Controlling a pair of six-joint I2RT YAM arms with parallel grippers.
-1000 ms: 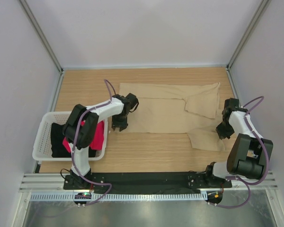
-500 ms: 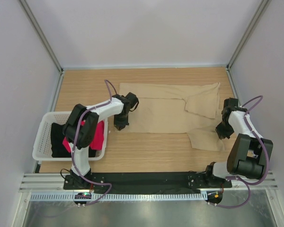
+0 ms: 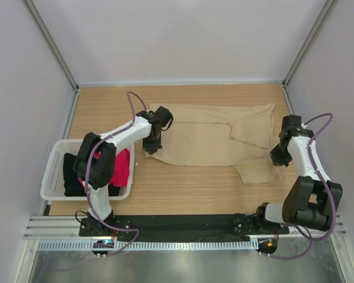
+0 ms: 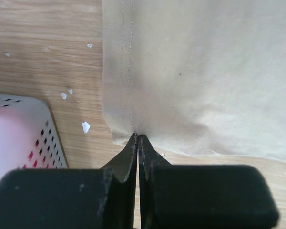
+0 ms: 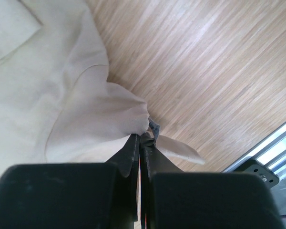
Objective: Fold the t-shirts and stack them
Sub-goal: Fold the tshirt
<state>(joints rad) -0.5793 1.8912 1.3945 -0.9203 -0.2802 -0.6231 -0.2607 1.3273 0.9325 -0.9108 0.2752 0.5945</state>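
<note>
T-shirt (image 3: 206, 138), tan, hem clenched in left end effector (image 4: 137, 136), bunched edge clenched in right end effector (image 5: 141, 136)

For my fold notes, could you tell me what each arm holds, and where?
Both hold the tan t-shirt: the left fingers pinch its near hem corner, the right fingers its near sleeve.

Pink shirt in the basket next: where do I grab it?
Probably pinch the exposed top of the pink shirt, coming straight down from above: the basket walls block any side approach, and the black shirt lies close beside it.
</note>
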